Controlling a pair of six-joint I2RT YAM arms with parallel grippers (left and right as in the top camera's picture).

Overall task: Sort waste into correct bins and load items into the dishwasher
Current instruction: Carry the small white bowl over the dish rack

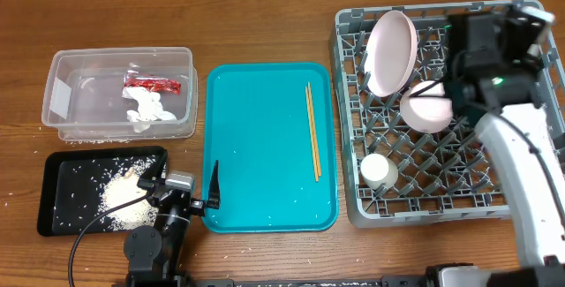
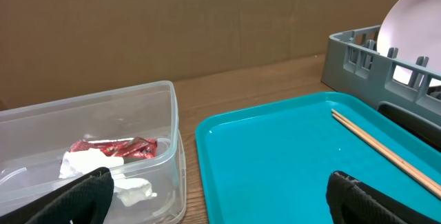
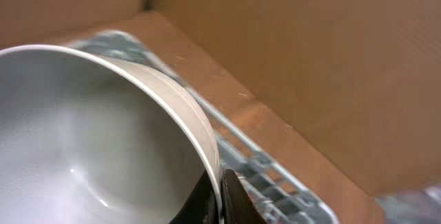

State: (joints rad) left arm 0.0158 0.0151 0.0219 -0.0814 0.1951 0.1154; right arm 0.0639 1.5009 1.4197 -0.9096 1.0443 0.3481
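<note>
My right gripper [image 3: 219,200] is shut on the rim of a white bowl [image 3: 89,134] and holds it tilted over the grey dish rack [image 1: 353,194]; another bowl, in the rack, shows pale pink from overhead [image 1: 426,113]. A pale-pink plate [image 1: 391,53] stands on edge in the rack, and a small white cup [image 1: 380,170] sits near its front left. Two chopsticks [image 1: 312,130] lie on the teal tray [image 1: 265,146]. The red wrapper [image 1: 152,83] and white tissue [image 1: 148,109] lie in the clear tub [image 1: 62,101]. Rice [image 1: 119,194] lies in the black tray [image 1: 53,168]. My left gripper [image 2: 220,200] is open and empty, well above the table at the teal tray's front left.
Brown cardboard walls stand behind the table. The rack's far rim [image 3: 275,176] lies just under the held bowl. The wooden tabletop [image 1: 265,13] shows behind the tub and tray. The left arm's base and cable [image 1: 150,243] sit at the front edge.
</note>
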